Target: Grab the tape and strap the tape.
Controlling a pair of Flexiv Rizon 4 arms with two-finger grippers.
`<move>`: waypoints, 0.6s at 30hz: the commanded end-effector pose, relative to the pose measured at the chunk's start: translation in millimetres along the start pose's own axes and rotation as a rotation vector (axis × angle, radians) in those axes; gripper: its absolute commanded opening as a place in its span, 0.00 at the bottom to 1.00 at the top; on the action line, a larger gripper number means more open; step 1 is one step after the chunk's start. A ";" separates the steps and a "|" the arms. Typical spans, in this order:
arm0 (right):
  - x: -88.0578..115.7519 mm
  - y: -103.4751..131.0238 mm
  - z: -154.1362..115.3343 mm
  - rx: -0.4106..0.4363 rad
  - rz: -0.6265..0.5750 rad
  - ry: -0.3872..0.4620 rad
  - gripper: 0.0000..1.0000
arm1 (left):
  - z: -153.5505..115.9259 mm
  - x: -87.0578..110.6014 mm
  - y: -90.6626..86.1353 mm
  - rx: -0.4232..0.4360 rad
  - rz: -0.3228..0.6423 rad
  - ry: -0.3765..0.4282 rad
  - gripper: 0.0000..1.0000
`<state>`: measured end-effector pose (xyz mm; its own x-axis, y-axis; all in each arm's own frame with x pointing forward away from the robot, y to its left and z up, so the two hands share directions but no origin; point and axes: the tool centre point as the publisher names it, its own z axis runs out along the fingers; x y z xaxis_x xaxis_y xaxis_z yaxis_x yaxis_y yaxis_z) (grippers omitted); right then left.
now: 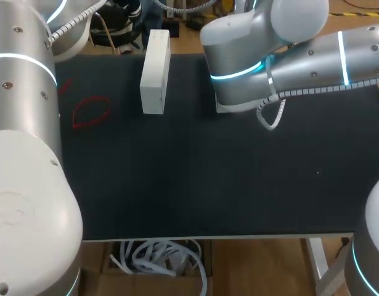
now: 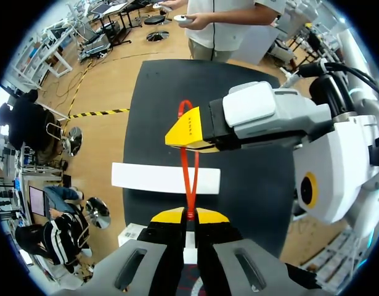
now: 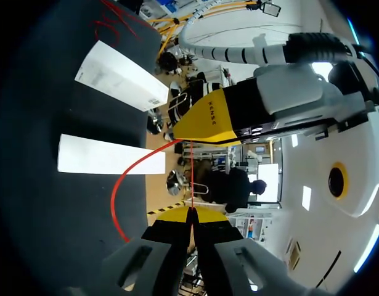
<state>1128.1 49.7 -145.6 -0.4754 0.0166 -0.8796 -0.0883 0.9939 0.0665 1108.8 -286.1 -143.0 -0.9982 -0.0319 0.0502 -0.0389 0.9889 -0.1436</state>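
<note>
Our left claw [image 2: 190, 214] and right claw [image 3: 190, 213] both clamp the tape [image 2: 190, 203], strung between them. Box [image 2: 146, 177] on table [image 2: 158, 92].

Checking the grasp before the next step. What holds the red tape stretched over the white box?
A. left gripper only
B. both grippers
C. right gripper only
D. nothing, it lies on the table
B: the tape runs between the shut tips of the left gripper and the right gripper, both pinching it.
</note>
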 end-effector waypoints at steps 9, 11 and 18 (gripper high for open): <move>-3.2 5.0 1.3 0.018 -0.010 -0.002 0.00 | -1.4 -1.4 -1.2 -0.006 -0.001 0.004 0.00; -3.0 5.2 1.3 0.018 -0.012 -0.001 0.00 | -1.4 -1.4 -1.2 -0.006 -0.001 0.004 0.00; -2.3 5.7 1.4 0.020 -0.017 0.001 0.00 | -1.4 -1.4 -1.2 -0.006 -0.001 0.004 0.00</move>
<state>1129.8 55.2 -146.3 -0.4668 0.0043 -0.8843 -0.0793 0.9958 0.0467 1108.7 -286.2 -143.0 -0.9982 -0.0318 0.0501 -0.0387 0.9889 -0.1436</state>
